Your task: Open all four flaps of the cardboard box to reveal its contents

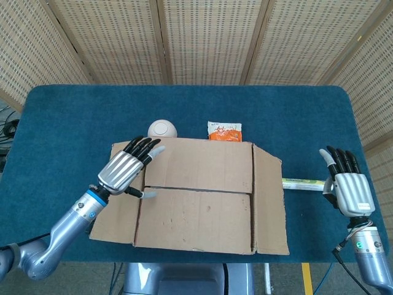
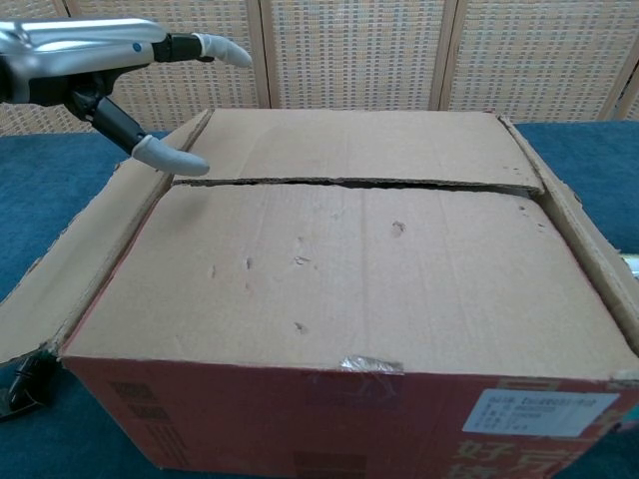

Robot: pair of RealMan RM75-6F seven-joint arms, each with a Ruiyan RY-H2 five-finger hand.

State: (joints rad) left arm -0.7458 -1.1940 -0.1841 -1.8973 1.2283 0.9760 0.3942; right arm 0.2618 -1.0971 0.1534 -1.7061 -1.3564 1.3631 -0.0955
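The cardboard box (image 1: 196, 193) sits at the table's near middle. Its left flap (image 1: 116, 196) and right flap (image 1: 270, 203) are folded outward. The far flap (image 1: 199, 165) and near flap (image 1: 193, 218) lie flat and closed, meeting at a seam (image 2: 349, 183). My left hand (image 1: 126, 169) hovers open over the box's left edge, fingers spread, thumb (image 2: 170, 158) just above the seam's left end. My right hand (image 1: 347, 187) is held partly open and level to the right of the box, holding nothing. The contents are hidden.
A white round object (image 1: 162, 129) and an orange packet (image 1: 225, 131) lie just behind the box. A long yellow-green strip (image 1: 302, 182) lies on the blue table (image 1: 184, 104) between the box and my right hand. Wicker screens stand behind the table.
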